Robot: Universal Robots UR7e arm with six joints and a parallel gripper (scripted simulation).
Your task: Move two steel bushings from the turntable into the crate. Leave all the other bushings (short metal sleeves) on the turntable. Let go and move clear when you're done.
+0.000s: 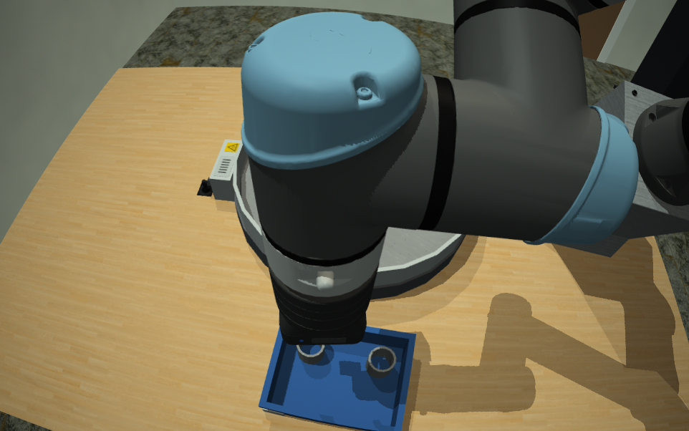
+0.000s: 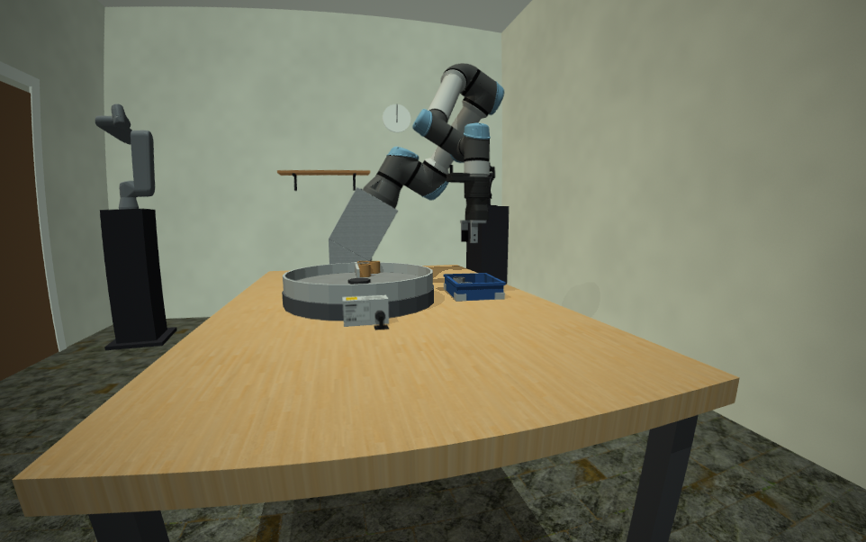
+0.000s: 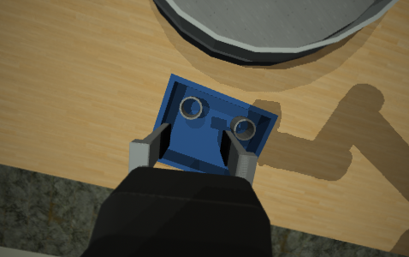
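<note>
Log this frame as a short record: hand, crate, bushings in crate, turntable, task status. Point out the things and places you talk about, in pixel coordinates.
hand: open, nothing between its fingers, above the crate
crate: blue (image 1: 325,394) (image 2: 475,293) (image 3: 197,147), beside the turntable
bushings in crate: two grey bushings, apart, standing on end
turntable: round, grey-walled (image 1: 421,268) (image 2: 357,293) (image 3: 257,50); copper-coloured bushings on it
task status: appears complete

On my views the crate (image 1: 325,394) (image 2: 475,291) (image 3: 194,141) is blue, and both bushings in it are grey. The turntable (image 1: 421,271) (image 2: 357,293) (image 3: 257,53) has a pale grey wall over a dark grey base. I see light blue caps on the dark grey arm (image 1: 330,202) (image 2: 476,149), black pads (image 3: 164,141) on grey fingers, and tan, wood-grained planking on the bench (image 1: 127,253) (image 2: 383,396) (image 3: 64,86).
</note>
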